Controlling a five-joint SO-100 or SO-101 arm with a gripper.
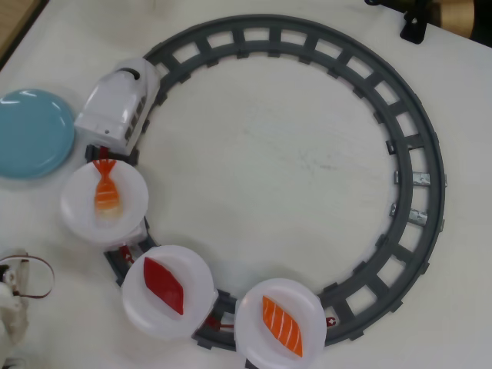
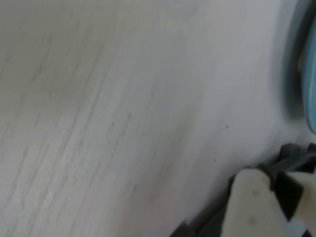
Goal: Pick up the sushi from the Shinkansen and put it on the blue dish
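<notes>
In the overhead view the orange striped sushi (image 1: 282, 325) lies on a white plate (image 1: 250, 304) at the bottom middle, the last car behind the white Shinkansen (image 1: 119, 108) at the upper left. The blue dish (image 1: 31, 132) lies empty on the table, just left of the engine. Only a white arm part with a brown cable (image 1: 14, 296) shows at the bottom left edge, and no fingers are visible. The blurred wrist view shows bare table, the blue dish's edge (image 2: 308, 74) at the right and a white shape (image 2: 252, 205) beside grey track pieces (image 2: 291, 153).
A grey circular track (image 1: 419, 161) rings the table's middle. Two other white plates follow the engine, one with an orange shrimp (image 1: 106, 192) and one with a dark red piece (image 1: 164, 284). A black clamp (image 1: 413, 24) sits at the top right.
</notes>
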